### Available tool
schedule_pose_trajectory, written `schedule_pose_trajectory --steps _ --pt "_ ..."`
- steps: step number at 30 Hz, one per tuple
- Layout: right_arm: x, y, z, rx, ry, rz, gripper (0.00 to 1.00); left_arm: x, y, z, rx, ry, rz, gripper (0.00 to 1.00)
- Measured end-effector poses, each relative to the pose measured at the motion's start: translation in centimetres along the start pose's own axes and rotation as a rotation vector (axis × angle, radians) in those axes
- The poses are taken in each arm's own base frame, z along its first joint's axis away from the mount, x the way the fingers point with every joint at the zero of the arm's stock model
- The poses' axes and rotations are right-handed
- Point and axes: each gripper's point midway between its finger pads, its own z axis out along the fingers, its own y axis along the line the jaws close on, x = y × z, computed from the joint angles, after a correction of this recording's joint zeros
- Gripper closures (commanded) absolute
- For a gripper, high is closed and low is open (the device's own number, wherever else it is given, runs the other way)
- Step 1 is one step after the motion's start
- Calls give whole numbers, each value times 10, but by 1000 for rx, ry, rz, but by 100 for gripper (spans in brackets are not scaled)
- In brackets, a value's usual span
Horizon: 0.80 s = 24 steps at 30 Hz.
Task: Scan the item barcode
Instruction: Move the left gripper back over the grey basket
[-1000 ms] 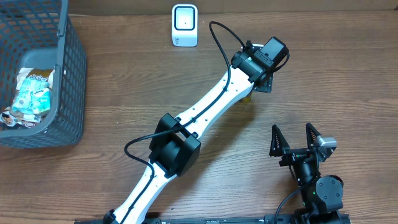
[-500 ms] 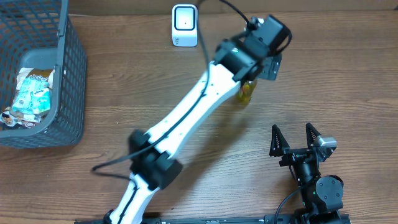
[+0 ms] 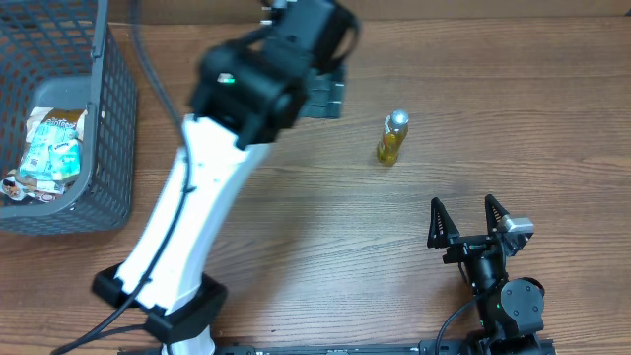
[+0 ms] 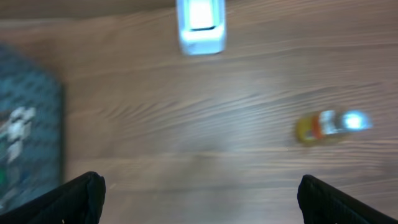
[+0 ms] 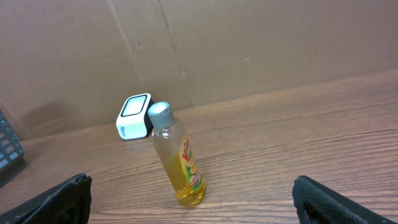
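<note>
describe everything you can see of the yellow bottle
The bottle is small and clear, plastic by its look, holding yellow liquid, with a silver-grey cap and a red, orange and green label down its side. It stands on its base on the wooden table, apart from the white scanner behind it. Only the table touches it.

No lettering can be read anywhere on the table. The bottle [image 5: 176,158] carries a label printed in red and orange, perhaps a brand mark, too small to make out. The printed packets [image 3: 49,148] in the basket [image 3: 113,128] and the white scanner [image 5: 134,116] show no legible words or numbers.
</note>
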Motion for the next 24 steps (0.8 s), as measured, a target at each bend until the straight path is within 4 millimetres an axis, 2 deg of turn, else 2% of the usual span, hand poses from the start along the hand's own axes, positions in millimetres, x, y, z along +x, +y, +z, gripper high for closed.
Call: schedule_pose_trajectory --steps 5,7,17,24 --pt "0 0 0 0 0 0 0 8 58 -13 -88 40 -75 0" --pt "0 0 0 -1 1 0 0 6 72 -14 -96 40 -105 0" --pt "0 0 0 0 0 0 0 4 116 -6 -117 70 -184 0" --pt "0 0 0 0 0 0 0 4 164 -3 -190 77 -286 0"
